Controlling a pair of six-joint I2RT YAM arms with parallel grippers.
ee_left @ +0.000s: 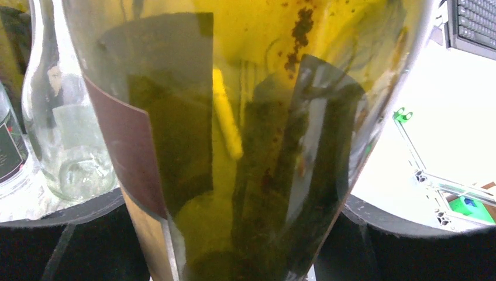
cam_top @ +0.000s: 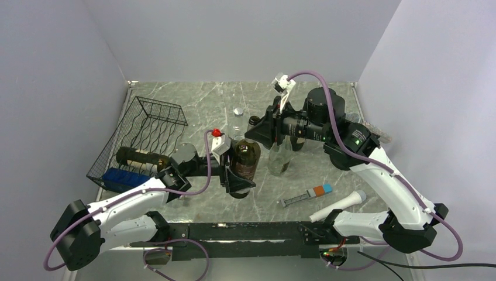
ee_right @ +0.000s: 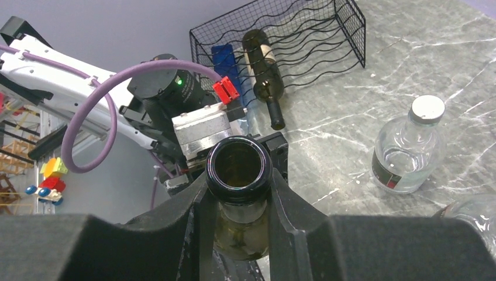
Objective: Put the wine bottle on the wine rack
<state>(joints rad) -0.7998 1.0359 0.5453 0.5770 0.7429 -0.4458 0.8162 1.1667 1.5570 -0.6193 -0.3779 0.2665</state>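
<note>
Olive-green glass of the wine bottle (ee_left: 234, 146) fills the left wrist view. It is smooth and translucent, with a dark label and dried residue speckling the inside. The left end effector (cam_top: 238, 177) is closed around its lower body, black pads (ee_left: 58, 246) pressed to either side. Higher up, the right end effector (ee_right: 238, 202) pinches the neck just under the open round mouth, fingers snug on the glass. The bottle is held upright in the air above the middle of the marbled surface (cam_top: 327, 175), well apart from the wine rack (cam_top: 146, 132). I read this as a two-armed grasp before the carry. Next the bottle likely needs tipping to horizontal and moving left. Farthest off, the black wire rack, with its wavy lattice, already cradles one dark bottle (ee_right: 263, 58) beside a blue block (ee_right: 225, 58).
</note>
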